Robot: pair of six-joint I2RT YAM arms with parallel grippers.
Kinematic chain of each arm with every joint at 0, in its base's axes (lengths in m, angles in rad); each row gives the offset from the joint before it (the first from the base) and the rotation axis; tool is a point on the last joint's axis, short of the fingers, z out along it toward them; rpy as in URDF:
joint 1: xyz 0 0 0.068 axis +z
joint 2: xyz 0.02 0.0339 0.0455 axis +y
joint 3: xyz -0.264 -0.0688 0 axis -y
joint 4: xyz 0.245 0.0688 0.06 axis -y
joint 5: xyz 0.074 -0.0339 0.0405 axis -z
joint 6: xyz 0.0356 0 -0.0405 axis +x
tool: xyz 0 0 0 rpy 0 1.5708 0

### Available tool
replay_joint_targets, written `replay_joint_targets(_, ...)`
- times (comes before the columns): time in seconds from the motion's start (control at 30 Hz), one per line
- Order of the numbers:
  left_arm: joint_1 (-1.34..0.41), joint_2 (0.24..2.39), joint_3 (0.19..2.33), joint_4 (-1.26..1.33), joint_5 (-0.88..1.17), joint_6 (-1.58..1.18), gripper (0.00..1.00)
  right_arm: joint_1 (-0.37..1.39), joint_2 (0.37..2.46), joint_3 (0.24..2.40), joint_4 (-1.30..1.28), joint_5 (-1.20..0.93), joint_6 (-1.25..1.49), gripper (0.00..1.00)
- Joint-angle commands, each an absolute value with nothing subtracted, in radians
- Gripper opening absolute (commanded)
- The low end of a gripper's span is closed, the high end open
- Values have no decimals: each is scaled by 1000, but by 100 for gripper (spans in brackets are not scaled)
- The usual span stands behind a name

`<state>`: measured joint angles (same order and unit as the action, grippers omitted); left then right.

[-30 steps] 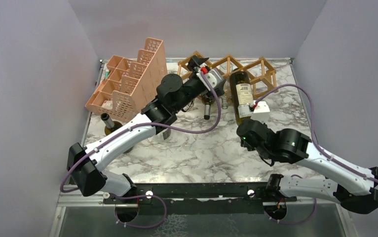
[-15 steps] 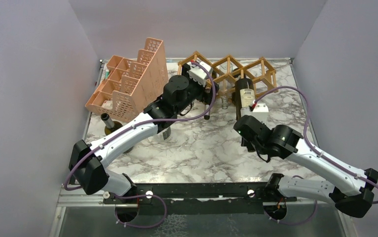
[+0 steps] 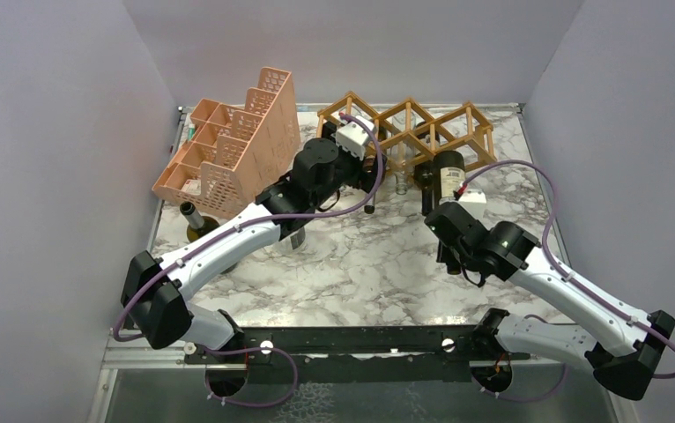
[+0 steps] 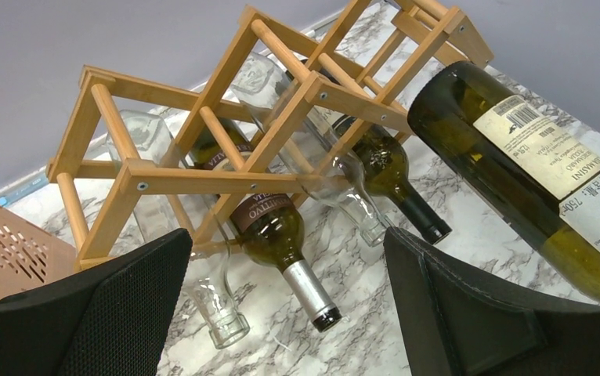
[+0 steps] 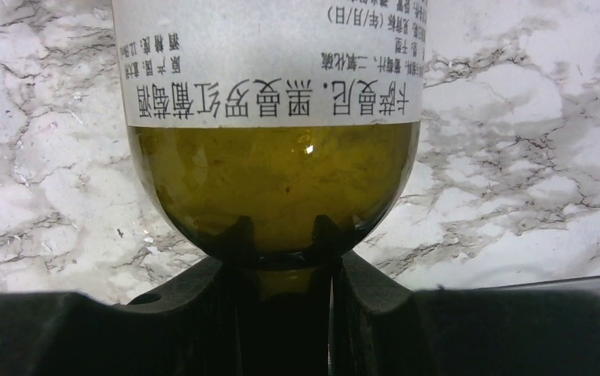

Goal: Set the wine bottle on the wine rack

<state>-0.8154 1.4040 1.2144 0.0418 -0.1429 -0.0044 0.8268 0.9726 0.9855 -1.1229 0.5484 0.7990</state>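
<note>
The wine bottle (image 3: pixel 444 169) is dark green glass with a white label. It sits right of centre in the top view, its base pointing at the right end of the wine rack (image 3: pixel 404 122). The right gripper (image 5: pixel 281 262) pinches its neck, the arm stretched forward over the marble table (image 3: pixel 352 256). The left gripper (image 4: pixel 287 266) hangs before the rack's left end, jaws wide. In the rack lie two dark bottles (image 4: pixel 281 235) and two clear bottles (image 4: pixel 203 290). A sixth bottle (image 3: pixel 195 218) stands by the pink organizer (image 3: pixel 228 150).
</note>
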Motion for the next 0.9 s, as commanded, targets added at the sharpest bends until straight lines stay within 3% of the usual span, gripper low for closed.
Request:
replay_joint_targets(0.0, -811, 1363, 1206, 36, -155, -22, 99, 804, 956, 987, -1058, 608, 834, 1)
replay_joint_targets(0.87, -812, 1084, 1106, 6, -118, -35, 99, 573, 1055, 949, -832, 468, 662, 1)
